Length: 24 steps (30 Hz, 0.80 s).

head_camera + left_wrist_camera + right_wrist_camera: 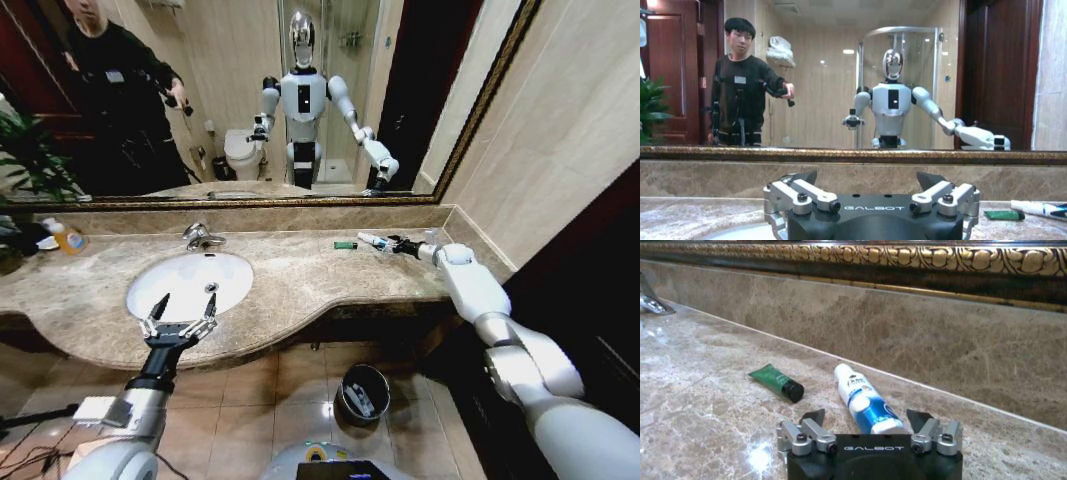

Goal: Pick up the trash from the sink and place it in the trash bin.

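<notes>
Trash, a white-blue tube [863, 400], lies on the tabletop [300, 275]; right claw [867, 422] spread around it, probably grasping; left claw [181, 318] hovers open above the sink [190, 280].

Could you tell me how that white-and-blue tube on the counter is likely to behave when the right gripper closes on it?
The white-and-blue tube lies flat between the open right gripper fingers. It looks like soft plastic, so it probably squashes slightly. Its rounded, glossy body might slip or roll on the polished marble countertop.
</notes>
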Tool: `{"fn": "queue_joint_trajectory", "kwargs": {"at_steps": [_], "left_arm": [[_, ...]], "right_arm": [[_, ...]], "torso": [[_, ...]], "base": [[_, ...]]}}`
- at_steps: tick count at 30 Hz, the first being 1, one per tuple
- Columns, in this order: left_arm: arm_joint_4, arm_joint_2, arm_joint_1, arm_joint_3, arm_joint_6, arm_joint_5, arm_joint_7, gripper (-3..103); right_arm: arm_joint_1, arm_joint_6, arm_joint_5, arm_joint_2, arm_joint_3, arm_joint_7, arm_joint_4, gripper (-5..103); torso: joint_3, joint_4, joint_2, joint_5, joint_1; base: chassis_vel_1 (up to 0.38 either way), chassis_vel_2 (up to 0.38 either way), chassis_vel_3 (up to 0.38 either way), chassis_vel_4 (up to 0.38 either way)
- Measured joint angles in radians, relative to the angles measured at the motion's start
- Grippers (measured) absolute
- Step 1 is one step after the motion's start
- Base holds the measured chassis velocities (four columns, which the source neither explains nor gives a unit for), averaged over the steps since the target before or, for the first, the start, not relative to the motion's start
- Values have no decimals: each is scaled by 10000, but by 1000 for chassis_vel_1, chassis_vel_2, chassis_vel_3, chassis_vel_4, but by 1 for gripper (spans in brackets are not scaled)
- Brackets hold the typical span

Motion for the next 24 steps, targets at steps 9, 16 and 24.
{"fn": "queue_joint_trajectory", "kwargs": {"at_steps": [9, 16, 24], "left_arm": [[0, 0, 0, 0, 0, 0, 0, 100], [0, 0, 0, 0, 0, 0, 1, 100], [-1, -1, 0, 0, 0, 0, 2, 100]], "right_arm": [[-260, 258, 124, 74, 186, 543, -34, 49], [-570, 389, 296, 43, 251, 740, 270, 29], [-1895, -25, 1365, -419, 341, 1330, 2288, 27]], "torso": [[0, 0, 0, 2, 0], [0, 0, 0, 2, 0], [0, 3, 0, 3, 0]], "base": [[0, 0, 0, 0], [0, 0, 0, 0], [0, 0, 0, 0]]}}
